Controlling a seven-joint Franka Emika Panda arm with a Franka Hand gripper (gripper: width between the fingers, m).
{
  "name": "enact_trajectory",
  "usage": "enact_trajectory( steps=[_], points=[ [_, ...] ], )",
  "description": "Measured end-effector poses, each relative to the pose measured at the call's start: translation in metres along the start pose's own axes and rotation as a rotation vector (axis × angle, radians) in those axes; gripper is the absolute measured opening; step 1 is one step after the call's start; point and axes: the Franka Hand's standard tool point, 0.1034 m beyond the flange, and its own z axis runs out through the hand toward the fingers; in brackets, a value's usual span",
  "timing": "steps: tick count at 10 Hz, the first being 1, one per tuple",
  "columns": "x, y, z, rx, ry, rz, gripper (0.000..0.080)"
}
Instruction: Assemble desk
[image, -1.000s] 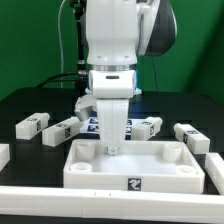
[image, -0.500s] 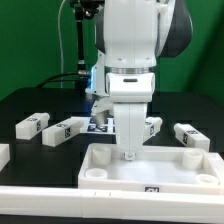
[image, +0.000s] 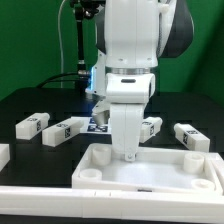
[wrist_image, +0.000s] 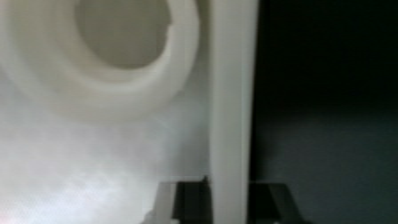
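The white desk top (image: 98, 153), a rimmed tray with round corner sockets, lies near the front of the black table. My gripper (image: 128, 154) points straight down at its far rim. In the wrist view the rim wall (wrist_image: 228, 100) runs between my two dark fingers (wrist_image: 187, 203), which press against it on both sides, next to a round socket (wrist_image: 121, 40). The gripper (wrist_image: 228, 205) is shut on this rim. Loose white leg blocks with tags lie behind: two at the exterior view's left (image: 33, 124) (image: 62, 131) and two at its right (image: 150, 125) (image: 192, 136).
The marker board (image: 97, 126) lies behind the desk top, mostly hidden by the arm. Another white piece (image: 3, 153) pokes in at the exterior view's left edge. A white bar (image: 60, 205) crosses the foreground. Cables hang at the back.
The gripper has dragged the desk top toward the exterior view's right and nearer the front over the last second. Since half a second ago little has moved.
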Motion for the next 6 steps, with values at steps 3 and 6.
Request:
enact_trajectory(
  steps=[3, 6],
  points=[
    [-0.007, -0.003, -0.004, -0.001, -0.003, -0.004, 0.029],
    [-0.003, -0.009, -0.024, -0.014, -0.008, 0.021, 0.0601]
  ],
)
